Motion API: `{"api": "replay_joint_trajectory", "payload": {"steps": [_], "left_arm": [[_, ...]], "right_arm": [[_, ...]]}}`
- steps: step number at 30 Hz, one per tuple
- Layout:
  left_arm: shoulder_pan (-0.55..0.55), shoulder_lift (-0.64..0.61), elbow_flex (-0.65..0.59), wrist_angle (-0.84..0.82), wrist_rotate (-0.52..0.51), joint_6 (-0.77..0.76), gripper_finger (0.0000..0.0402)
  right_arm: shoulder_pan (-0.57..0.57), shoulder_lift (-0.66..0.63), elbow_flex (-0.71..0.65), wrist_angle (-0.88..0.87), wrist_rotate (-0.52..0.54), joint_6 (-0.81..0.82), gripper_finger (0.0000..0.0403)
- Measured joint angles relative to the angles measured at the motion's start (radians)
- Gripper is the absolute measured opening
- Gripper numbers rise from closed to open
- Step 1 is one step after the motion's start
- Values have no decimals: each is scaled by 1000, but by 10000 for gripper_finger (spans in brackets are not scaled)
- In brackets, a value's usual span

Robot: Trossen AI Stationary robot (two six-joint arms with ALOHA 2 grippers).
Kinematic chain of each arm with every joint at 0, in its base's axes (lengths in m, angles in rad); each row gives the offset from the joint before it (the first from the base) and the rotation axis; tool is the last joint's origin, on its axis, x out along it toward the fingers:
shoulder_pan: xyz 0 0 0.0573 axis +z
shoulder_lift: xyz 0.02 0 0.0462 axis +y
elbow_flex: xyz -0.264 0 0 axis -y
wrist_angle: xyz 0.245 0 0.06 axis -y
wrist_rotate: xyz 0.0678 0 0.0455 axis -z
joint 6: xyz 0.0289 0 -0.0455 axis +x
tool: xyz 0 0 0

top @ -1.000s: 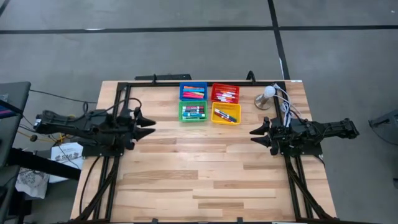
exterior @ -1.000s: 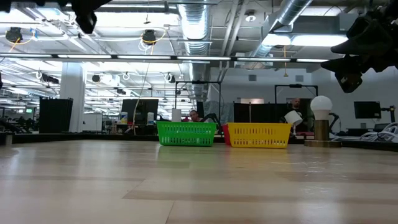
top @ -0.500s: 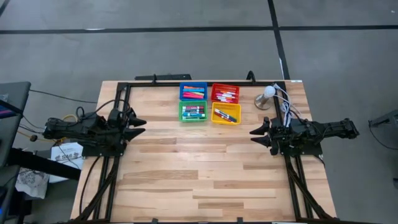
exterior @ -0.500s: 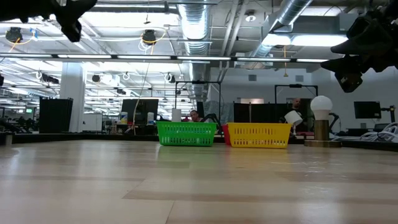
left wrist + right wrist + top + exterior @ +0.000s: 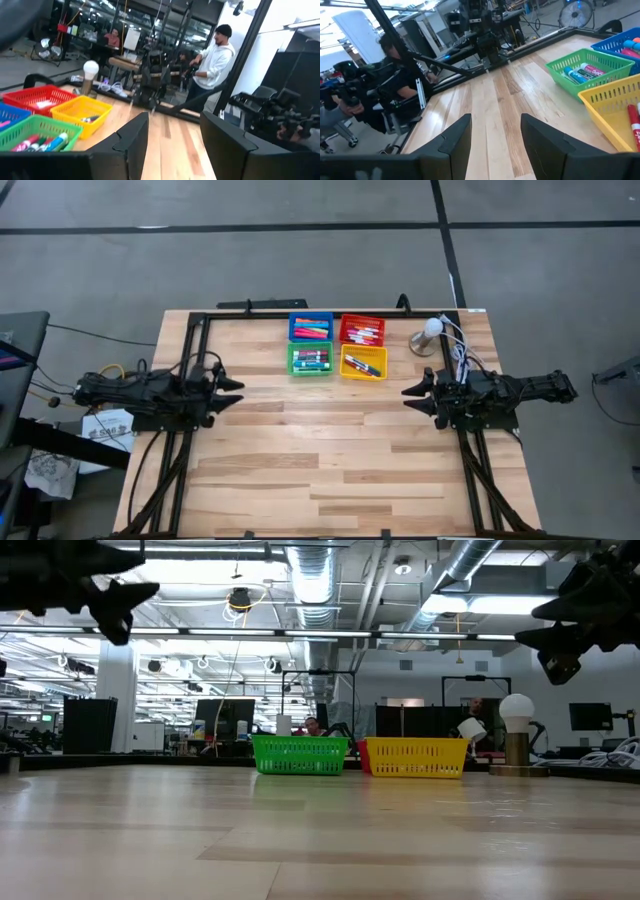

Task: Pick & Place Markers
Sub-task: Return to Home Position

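Observation:
The markers lie in four small bins at the table's far middle: blue bin (image 5: 311, 327), red bin (image 5: 362, 330), green bin (image 5: 310, 359), yellow bin (image 5: 363, 362). Markers (image 5: 580, 73) show in the green bin, and others (image 5: 44, 143) in the left wrist view. My left gripper (image 5: 238, 390) hovers open over the table's left edge, pointing toward the right. My right gripper (image 5: 407, 398) hovers open at the right edge, pointing left. Nothing is between either pair of fingers (image 5: 134, 142) (image 5: 456, 136). Both are well above the wood, as the low view shows (image 5: 120, 612) (image 5: 558, 640).
A white bulb on a round base (image 5: 429, 335) with cables stands at the far right, close to the right arm. Black frame rails (image 5: 190, 340) run along the table's sides and far edge. Bare wood (image 5: 330, 440) lies between the arms. People (image 5: 215, 57) (image 5: 395, 65) are beyond the table.
My left gripper has sunk lower over the table's left edge, staying open and pointing roughly level, its arm folding back. The right arm and the bins have kept still.

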Motion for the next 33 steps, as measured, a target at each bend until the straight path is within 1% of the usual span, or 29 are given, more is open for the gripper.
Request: {"api": "replay_joint_trajectory", "payload": {"steps": [10, 14, 24, 33], "left_arm": [[0, 0, -65, 13, -9, 0, 177], [8, 0, -86, 50, -10, 0, 177], [51, 1, -86, 50, -14, 1, 177], [56, 2, -86, 50, -13, 0, 177]], "right_arm": [[0, 0, 0, 19, -2, -1, 159], [0, 0, 0, 41, -4, -38, 160], [0, 0, 0, 27, -5, -57, 159], [0, 0, 0, 22, -4, -239, 160]]}}
